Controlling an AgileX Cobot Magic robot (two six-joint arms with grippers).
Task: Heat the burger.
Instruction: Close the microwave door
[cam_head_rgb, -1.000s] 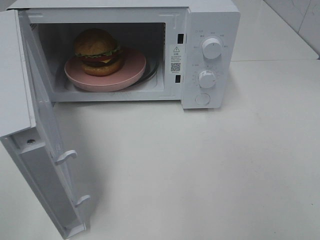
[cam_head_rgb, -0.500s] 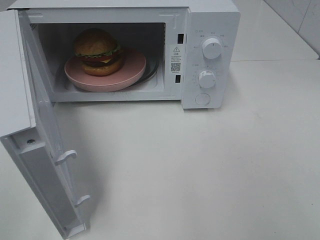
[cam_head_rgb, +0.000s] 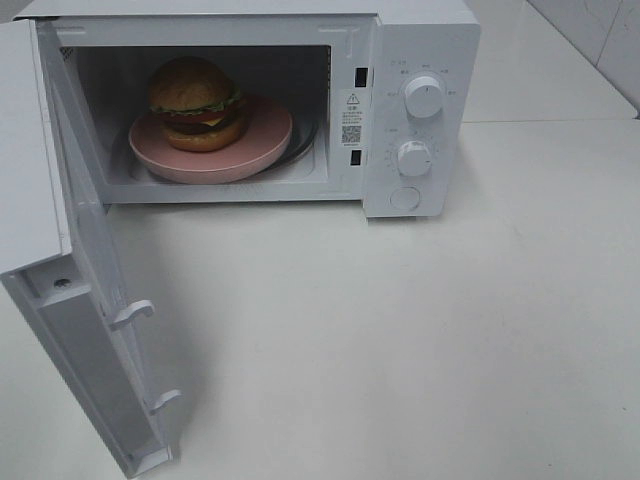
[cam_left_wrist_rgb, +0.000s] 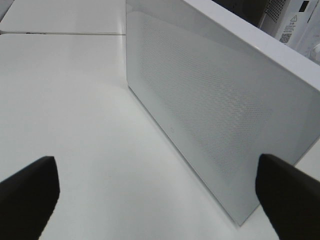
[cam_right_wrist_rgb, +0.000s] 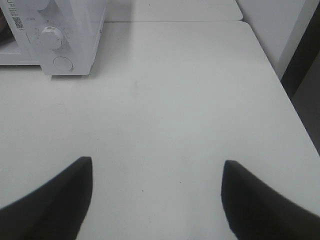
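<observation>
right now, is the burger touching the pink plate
Touching. The exterior high view shows the burger resting on its bottom bun on the pink plate, toward the plate's left side, inside the open microwave.

Setting: a kitchen-type food-heating station. Whether it is domestic or a staged test area cannot be determined.

Evidence: a white countertop microwave (cam_head_rgb: 420, 40) with an upper dial (cam_head_rgb: 424, 97) and a lower dial (cam_head_rgb: 413, 158) stands on a plain white surface (cam_head_rgb: 420, 330), its door (cam_head_rgb: 90, 300) swung open. Inside, a burger (cam_head_rgb: 195, 100) sits on a round pink plate (cam_head_rgb: 262, 140). The surface consists of smooth white panels meeting at a seam (cam_head_rgb: 540, 122). Pale glossy wall tiles (cam_head_rgb: 600, 40) stand behind the far right corner.
</observation>
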